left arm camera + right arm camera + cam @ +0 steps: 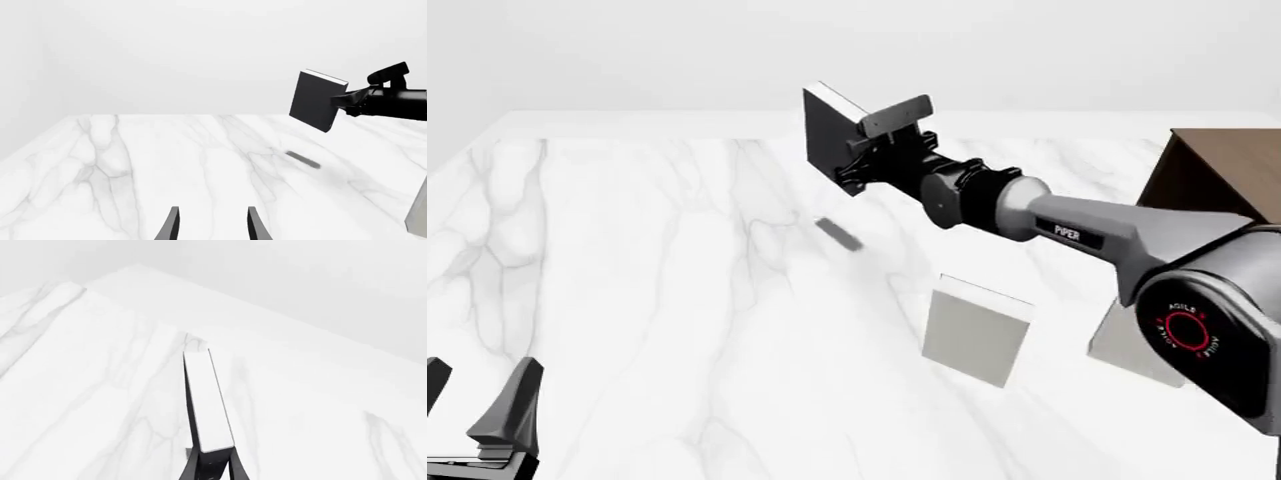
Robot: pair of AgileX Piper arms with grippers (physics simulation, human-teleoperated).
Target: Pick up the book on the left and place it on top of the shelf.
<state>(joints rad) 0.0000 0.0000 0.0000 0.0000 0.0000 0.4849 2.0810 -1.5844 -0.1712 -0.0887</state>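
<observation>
**A:** The book [831, 135] is up in the air, well clear of the bench [667, 300], dark cover facing us and its white page edges turned upward. The right gripper [861, 165] has it by one edge, jaws pinching the cover from both sides.

**B:** And the right wrist view confirms it: the book's white edge runs straight out from between the two fingers [193, 465], so the hold is square. I reckon that edge-on grip is there so the flat cover can later be laid down on a flat top.

**A:** Its small shadow [838, 235] sits on the marble directly below, so there's real height. That height looks needed, because the shelf [1214, 180] is off at the far right, brown and tall, well apart from the book.

**B:** So the carry goes rightward. What's along the way?

**A:** A light-grey book [977, 330] stands on the bench below the right arm, and a second pale one [1128, 350] is partly hidden behind the arm's base, near the shelf's foot. At this height, I'd judge the load passes over both.

**B:** The left gripper [481, 415]?

**A:** Parked low at the near left, jaws spread, holding nothing, well away from the action. The shelf top itself is mostly out of shot, so I can't tell whether it's free.
</observation>
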